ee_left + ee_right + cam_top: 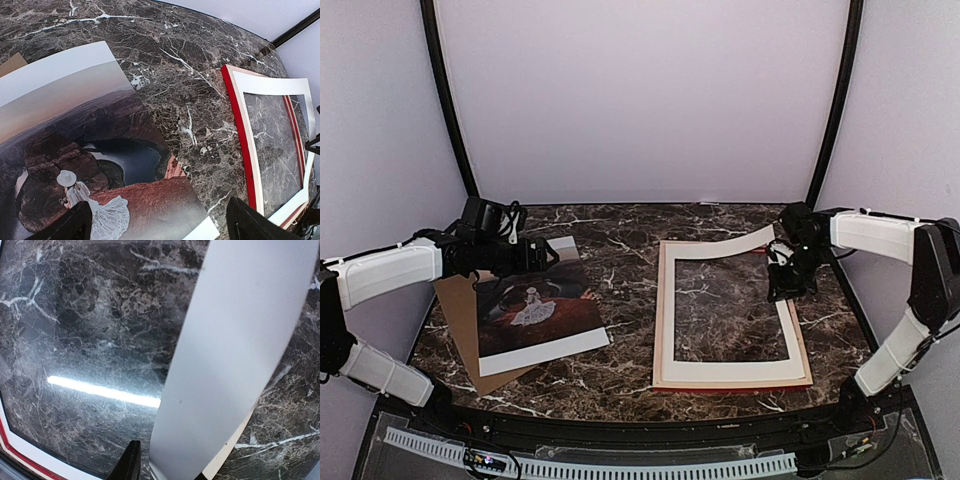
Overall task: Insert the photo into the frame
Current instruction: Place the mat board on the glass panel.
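The photo point(535, 310) point(90, 150) lies flat at the left, on top of a brown board. Just over its far edge hovers my left gripper point(552, 255) point(160, 230), open, with nothing between its fingers. The red frame point(730, 378) point(241, 145) lies flat at the right with a white mat point(720, 245) point(270, 86) on it. The mat's far right corner curls up off the frame. My right gripper point(782, 285) point(167, 465) is there with the mat strip point(240, 355) between its jaws, only slightly open. A small gap shows at the left finger point(127, 462). The other finger is hidden behind the mat.
A brown backing board point(455, 325) sticks out from under the photo toward the left edge of the marble table point(625, 255). The pane inside the frame point(100, 340) reflects a light strip. Black poles and pale walls close in the back and both sides.
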Robot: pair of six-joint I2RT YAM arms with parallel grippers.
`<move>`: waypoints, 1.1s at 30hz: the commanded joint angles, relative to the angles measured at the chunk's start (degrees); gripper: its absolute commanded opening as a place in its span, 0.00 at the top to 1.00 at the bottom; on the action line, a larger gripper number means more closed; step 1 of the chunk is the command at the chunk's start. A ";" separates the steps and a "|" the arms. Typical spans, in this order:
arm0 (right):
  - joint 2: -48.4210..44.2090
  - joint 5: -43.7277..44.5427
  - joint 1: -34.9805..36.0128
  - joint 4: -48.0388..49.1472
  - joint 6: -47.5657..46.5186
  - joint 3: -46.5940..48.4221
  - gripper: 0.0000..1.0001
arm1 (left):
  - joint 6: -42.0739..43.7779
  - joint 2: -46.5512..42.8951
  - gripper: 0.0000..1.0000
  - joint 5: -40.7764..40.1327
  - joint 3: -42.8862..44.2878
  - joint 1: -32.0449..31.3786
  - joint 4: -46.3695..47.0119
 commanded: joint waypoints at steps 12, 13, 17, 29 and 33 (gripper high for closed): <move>-11.20 -6.29 -1.83 8.04 5.47 -8.95 0.81 | 0.06 -0.75 0.04 0.26 0.83 -0.37 -0.85; -11.77 -6.98 -2.05 8.52 5.54 -9.49 0.81 | 0.06 -0.89 0.04 0.24 0.73 -0.37 -0.86; -13.10 -8.53 -3.22 9.87 5.43 -10.44 0.83 | -0.09 -1.33 0.04 0.21 0.44 -0.37 -0.78; -8.82 -9.77 -5.02 7.07 3.16 -7.04 0.99 | -0.42 -1.81 0.04 0.29 0.01 -0.46 -0.72; -7.10 -9.54 -5.02 6.41 2.66 -6.16 0.97 | -0.47 -1.74 0.04 0.39 -0.19 -0.46 -0.54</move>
